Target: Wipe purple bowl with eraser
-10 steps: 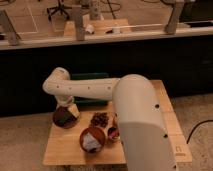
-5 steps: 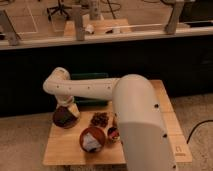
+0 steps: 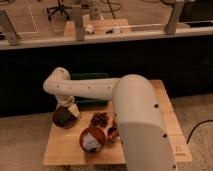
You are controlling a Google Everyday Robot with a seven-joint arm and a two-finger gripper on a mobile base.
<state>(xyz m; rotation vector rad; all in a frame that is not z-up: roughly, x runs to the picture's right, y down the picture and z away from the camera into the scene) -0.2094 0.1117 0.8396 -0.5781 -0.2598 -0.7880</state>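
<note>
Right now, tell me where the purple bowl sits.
In the camera view the purple bowl sits near the left edge of the wooden table, behind and left of the orange-red bowl, with the gripper over its right rim.

Purple bowl (image 3: 61, 119): round, shallow, dark, stands upright on table (image 3: 62, 150), left side; gripper (image 3: 71, 110) just over its right rim.

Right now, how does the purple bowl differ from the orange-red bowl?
The purple bowl is dark, the orange-red bowl bright. The gripper hangs over the purple bowl; nothing is over the orange-red bowl. The orange-red bowl holds something pale; the purple bowl's inside looks dark. Both are round and similarly wide.
</note>
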